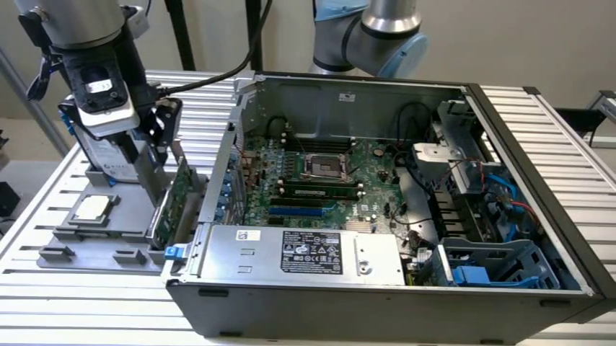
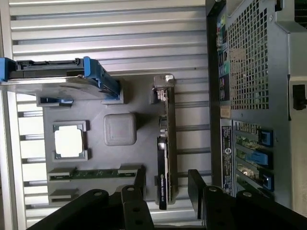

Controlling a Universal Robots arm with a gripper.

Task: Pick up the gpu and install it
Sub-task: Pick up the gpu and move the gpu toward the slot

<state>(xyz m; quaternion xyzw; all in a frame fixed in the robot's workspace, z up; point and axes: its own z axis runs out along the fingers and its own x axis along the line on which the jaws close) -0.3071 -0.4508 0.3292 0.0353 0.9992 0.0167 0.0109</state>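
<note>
- Nearest, the tool [image 2: 167, 181] — open, fingers [image 2: 140, 178] spread to either side of the gpu [image 2: 166, 153], not clamped on it.
- Below that, the gpu upright on its edge in a slot of the grey holder [image 2: 96, 158].
- Elsewhere on the holder: a square silver chip [image 2: 68, 142], a memory stick [image 2: 96, 173], a blue-railed hard drive [image 2: 48, 84].
- Farther out, the slatted worktop [image 2: 105, 38] under the holder, the open computer case [image 2: 249, 72] just beside.
</note>
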